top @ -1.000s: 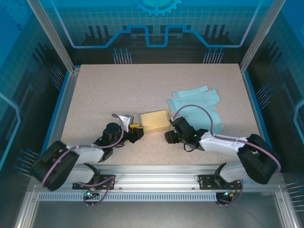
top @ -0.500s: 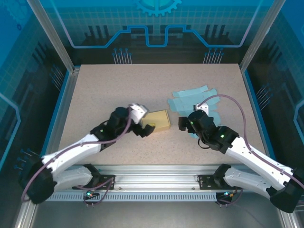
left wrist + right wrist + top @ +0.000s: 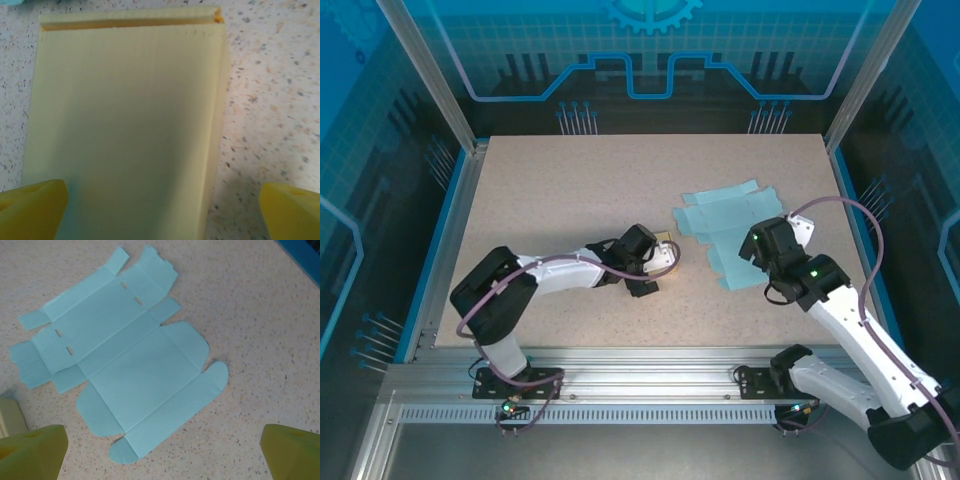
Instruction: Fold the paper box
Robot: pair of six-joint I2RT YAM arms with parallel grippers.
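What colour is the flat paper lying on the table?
Pale blue. The flat paper cutout shows best in the right wrist view.
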